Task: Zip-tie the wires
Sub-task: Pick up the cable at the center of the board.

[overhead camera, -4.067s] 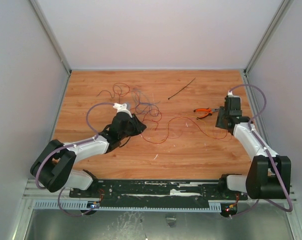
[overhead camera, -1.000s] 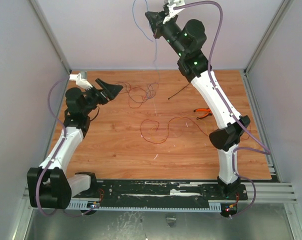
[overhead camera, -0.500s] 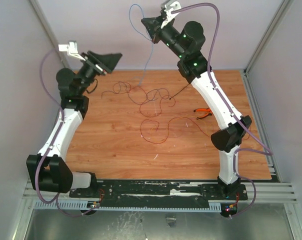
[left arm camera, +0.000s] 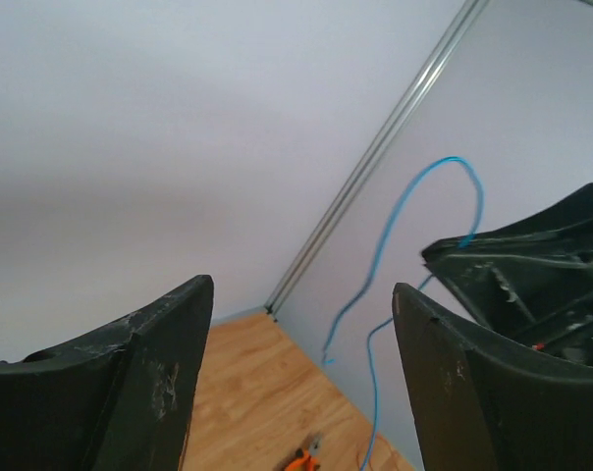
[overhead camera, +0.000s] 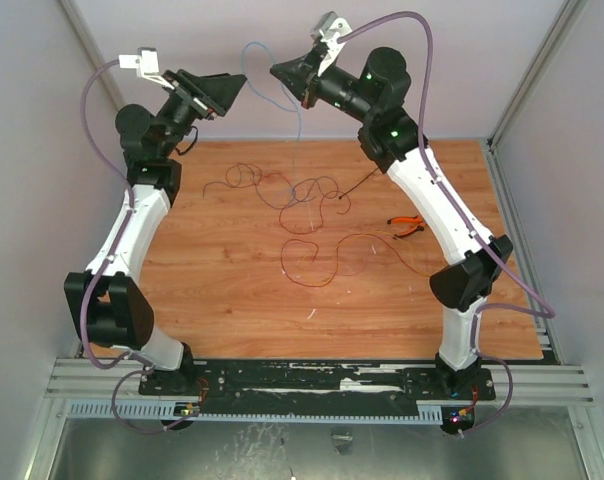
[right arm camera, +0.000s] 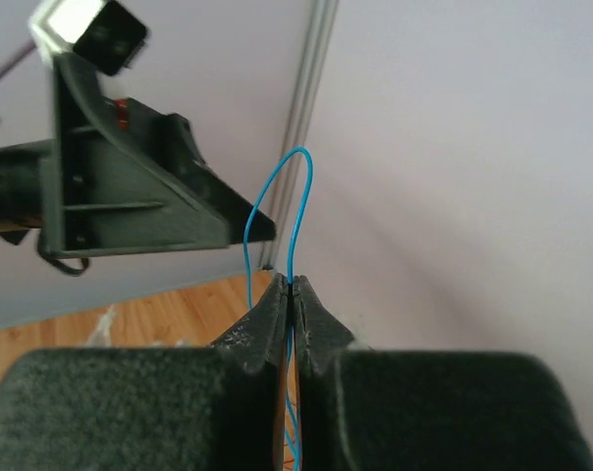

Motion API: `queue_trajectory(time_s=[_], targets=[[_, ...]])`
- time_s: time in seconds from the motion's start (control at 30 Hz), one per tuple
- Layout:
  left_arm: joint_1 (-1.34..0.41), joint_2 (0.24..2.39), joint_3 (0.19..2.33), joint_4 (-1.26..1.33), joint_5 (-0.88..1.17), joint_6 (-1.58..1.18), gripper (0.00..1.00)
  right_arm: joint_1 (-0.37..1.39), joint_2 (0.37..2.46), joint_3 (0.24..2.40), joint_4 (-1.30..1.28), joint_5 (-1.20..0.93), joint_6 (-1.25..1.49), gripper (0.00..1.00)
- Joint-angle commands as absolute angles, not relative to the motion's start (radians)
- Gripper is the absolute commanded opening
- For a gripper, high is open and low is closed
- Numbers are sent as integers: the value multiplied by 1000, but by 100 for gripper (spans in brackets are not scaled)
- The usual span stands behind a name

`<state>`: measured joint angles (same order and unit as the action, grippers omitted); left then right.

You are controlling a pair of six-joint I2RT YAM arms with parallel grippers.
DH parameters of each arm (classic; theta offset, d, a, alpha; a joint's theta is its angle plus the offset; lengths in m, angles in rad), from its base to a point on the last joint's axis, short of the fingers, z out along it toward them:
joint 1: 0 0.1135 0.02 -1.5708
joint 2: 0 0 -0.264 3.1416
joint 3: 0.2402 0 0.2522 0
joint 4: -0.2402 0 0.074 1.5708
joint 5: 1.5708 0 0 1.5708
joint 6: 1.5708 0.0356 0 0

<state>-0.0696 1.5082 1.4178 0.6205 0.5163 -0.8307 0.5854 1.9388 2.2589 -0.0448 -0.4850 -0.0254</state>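
High above the tabletop (overhead camera: 222, 285), the right end effector (right arm camera: 289, 285) is clamped on a looped blue wire (right arm camera: 299, 150). The left end effector (left arm camera: 301, 289) hangs open just beside it, gripping nothing. The other wires (overhead camera: 302, 190) lie tangled on the tabletop, the zip tie (overhead camera: 360, 184) at their edge.

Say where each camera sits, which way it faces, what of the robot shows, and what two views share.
Top external: above, behind the bases, facing down at the table; left arm, right arm show.
Left wrist: on the left arm, facing the right tool; own open fingers show.
Right wrist: on the right arm, facing the left tool; its fingers pinch the blue wire.
Shared: both wrist views show that wire.
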Motion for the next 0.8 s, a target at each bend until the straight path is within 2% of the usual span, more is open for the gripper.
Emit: queue_trajectory(time_s=[0.0, 0.23, 0.4, 0.5, 0.6, 0.7, 0.77], targets=[[-81, 1528, 1453, 650, 592, -830, 75, 606, 1886, 2231, -54, -574, -16, 0], [-134, 1535, 1465, 757, 700, -857, 44, 612, 1877, 2226, -77, -546, -24, 0], [-146, 1504, 1468, 734, 694, -832, 3, 612, 1865, 2213, -92, -507, -23, 0], [-146, 1483, 1491, 661, 680, -803, 0, 612, 1820, 2143, -85, -446, -36, 0], [-148, 1462, 1537, 555, 650, -774, 0, 611, 1753, 2015, -37, -418, -32, 8], [-157, 1445, 1590, 474, 623, -745, 0, 610, 1684, 1861, 20, -431, -7, 25], [-161, 1441, 1631, 434, 614, -737, 0, 611, 1623, 1759, 72, -440, 17, 41]])
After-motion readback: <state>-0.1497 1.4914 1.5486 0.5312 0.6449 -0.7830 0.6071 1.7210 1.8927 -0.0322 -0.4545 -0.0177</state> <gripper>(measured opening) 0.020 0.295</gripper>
